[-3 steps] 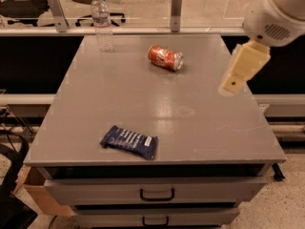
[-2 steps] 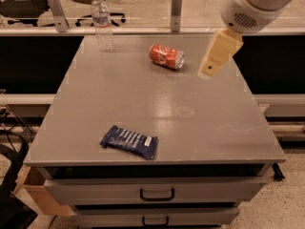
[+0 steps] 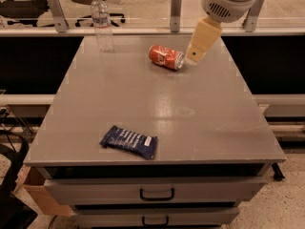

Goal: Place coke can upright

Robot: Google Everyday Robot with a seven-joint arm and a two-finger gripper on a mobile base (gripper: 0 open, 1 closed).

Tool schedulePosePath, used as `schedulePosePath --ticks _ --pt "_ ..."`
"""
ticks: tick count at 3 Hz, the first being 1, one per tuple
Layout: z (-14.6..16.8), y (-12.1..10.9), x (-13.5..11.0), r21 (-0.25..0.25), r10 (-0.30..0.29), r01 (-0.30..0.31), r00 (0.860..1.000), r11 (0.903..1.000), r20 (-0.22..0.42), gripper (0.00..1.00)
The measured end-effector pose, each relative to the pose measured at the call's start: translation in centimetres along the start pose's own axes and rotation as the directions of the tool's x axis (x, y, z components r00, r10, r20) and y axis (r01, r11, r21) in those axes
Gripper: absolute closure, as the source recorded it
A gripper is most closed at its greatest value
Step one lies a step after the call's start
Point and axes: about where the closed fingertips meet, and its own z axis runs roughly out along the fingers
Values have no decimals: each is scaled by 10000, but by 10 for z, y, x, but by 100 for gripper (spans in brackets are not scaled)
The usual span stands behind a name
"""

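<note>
Grey tabletop: fingers moved closer, now beside lying coke can; grip state cannot tell.

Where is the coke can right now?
In the camera view the coke can lies on its side at the far centre of the table, right of the water bottle, with the gripper just beside its right end.

One can, one bottle and one packet on one table. Two drawers below (one handle each). One gripper, just beside the can, above the table's far end.
</note>
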Motion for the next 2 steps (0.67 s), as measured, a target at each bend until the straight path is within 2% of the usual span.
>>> schedulePosePath --ticks 1,2 --pt "0 0 0 0 -2 2 10000 10000 0 0" --pt "9 2 -10 -38 -310 310 9995 9995 -65 0"
